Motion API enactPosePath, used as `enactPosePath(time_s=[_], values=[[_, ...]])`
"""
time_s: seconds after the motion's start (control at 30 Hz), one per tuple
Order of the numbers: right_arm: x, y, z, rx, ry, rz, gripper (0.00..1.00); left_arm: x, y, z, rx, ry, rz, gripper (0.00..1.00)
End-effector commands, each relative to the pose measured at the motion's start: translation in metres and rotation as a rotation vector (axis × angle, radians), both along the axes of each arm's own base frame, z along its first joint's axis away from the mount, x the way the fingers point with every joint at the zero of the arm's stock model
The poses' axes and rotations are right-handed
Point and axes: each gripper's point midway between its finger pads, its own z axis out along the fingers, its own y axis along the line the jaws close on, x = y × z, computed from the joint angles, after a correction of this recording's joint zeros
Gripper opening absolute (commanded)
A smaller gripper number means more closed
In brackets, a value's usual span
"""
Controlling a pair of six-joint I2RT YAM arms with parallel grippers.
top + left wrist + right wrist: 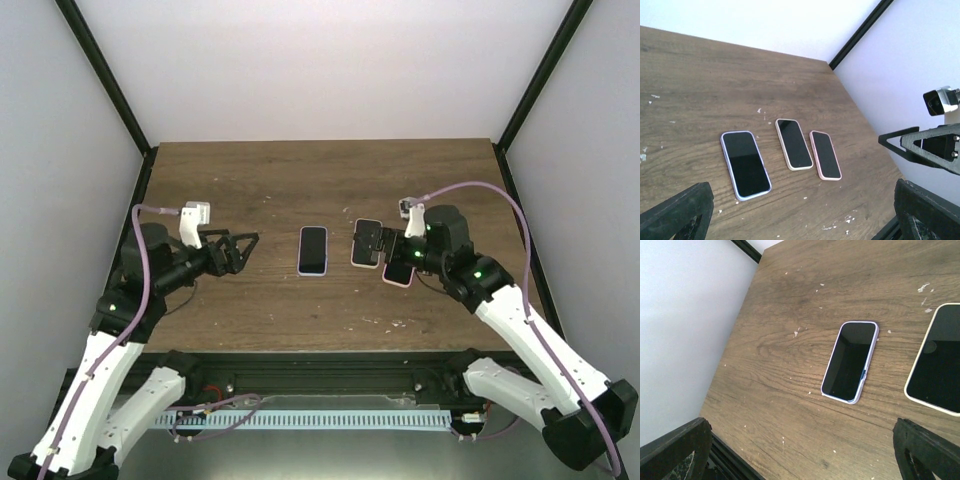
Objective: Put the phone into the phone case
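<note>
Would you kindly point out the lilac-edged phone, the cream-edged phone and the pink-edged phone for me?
lilac-edged phone point(746, 165), left wrist view, middle of its dark screen.
cream-edged phone point(794, 144), left wrist view, middle of its screen.
pink-edged phone point(825, 155), left wrist view, middle of its screen.

Three phones point(794, 144) abreast on wooden table point(700, 75)
</note>
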Motion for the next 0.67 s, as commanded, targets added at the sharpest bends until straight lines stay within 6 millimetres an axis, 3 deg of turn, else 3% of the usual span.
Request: enactPosePath(time_s=[0.0,0.13,0.27,0.63], values=[[-0.006,-0.012,0.047,0.031,-0.083,-0.039,1.0,-0.006,0.006,0.023,-0.034,-0.051,0.031,1.0],[-0.014,-0.017,0.069,0.066,-0.125,-0.046,1.0,-0.007,0.008,0.03,-0.05,-0.065,0.044,1.0],[-0.019,-0.02,0.075,0.085,-0.137,-0.055,1.0,-0.009,0.009,0.034,-0.053,-0.071,0.045,1.0],[-0.026,-0.023,0.059,0.097,-0.103,-0.06,1.0,-0.011,0.013,0.025,-0.063,-0.059,0.069,1.0]])
